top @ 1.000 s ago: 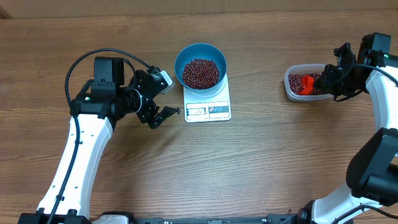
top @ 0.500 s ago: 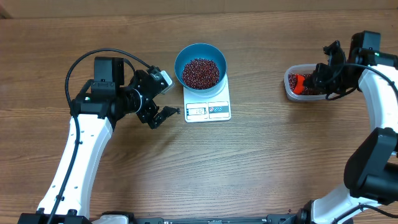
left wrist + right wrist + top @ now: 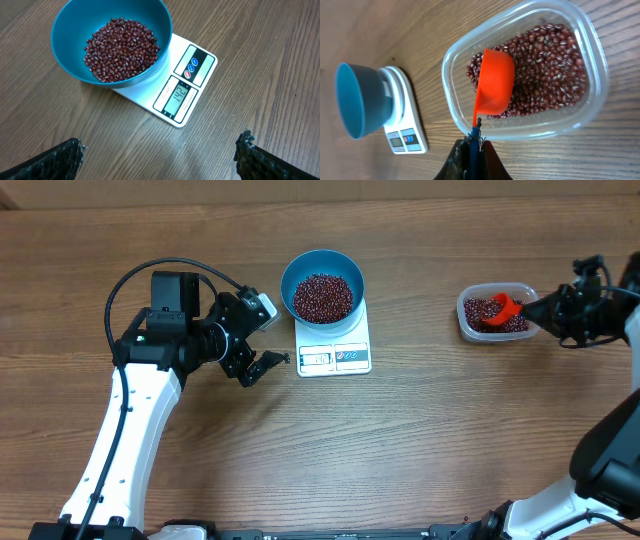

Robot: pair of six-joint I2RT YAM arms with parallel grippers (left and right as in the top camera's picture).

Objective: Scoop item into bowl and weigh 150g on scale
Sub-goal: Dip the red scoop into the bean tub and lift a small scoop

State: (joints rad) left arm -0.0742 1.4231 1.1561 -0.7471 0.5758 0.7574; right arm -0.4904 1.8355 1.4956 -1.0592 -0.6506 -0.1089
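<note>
The blue bowl (image 3: pixel 322 268) stands on the white scale (image 3: pixel 335 356) at mid-table and holds a heap of dark red beans (image 3: pixel 322 297). In the left wrist view the bowl (image 3: pixel 70 60) and the scale (image 3: pixel 192 82) lie ahead, and the display reads 142. My left gripper (image 3: pixel 268 336) (image 3: pixel 160 150) hangs open just left of the scale, with nothing between its fingers. My right gripper (image 3: pixel 562 308) (image 3: pixel 474 144) is shut on the thin handle of an orange scoop (image 3: pixel 505 306) (image 3: pixel 495 87). The scoop's cup rests on the beans (image 3: pixel 545 75) inside the clear tub (image 3: pixel 470 328) (image 3: pixel 600 65).
The clear tub sits at the right of the wooden table, far from the scale. In the right wrist view the bowl (image 3: pixel 357 100) and scale (image 3: pixel 402 132) show at the left. Bare wood lies between scale and tub and along the front.
My right gripper has drawn back to the right, and the orange scoop has slid from the tub's left part toward its middle. The left arm, bowl and scale have not moved.
</note>
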